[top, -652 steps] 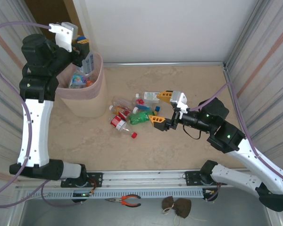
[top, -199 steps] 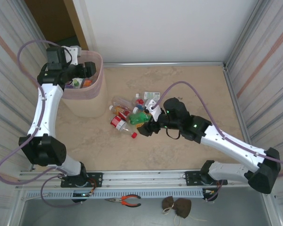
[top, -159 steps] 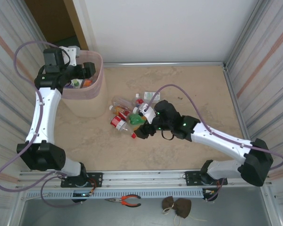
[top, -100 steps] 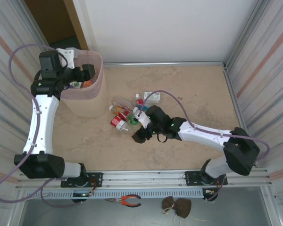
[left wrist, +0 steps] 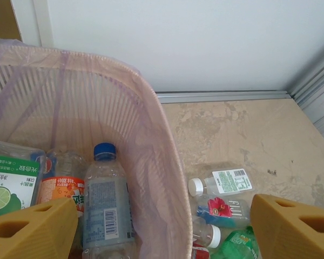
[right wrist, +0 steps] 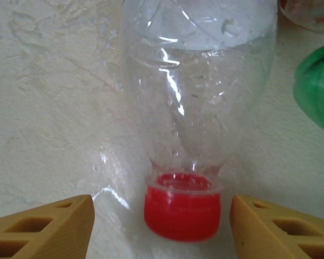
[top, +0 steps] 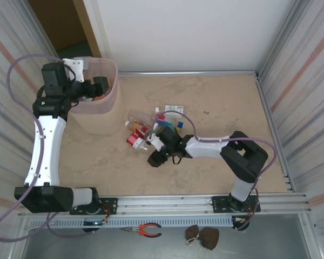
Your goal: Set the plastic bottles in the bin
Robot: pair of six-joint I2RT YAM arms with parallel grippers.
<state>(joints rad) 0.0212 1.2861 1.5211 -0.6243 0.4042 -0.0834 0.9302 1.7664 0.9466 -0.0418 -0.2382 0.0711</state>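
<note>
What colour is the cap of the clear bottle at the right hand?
Red. The cap shows best in the right wrist view.

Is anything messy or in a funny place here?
Yes. A pile of plastic bottles lies tipped over on the table beside the bin, not in it. Orange-handled pliers lie below the front rail, away from the work.
</note>
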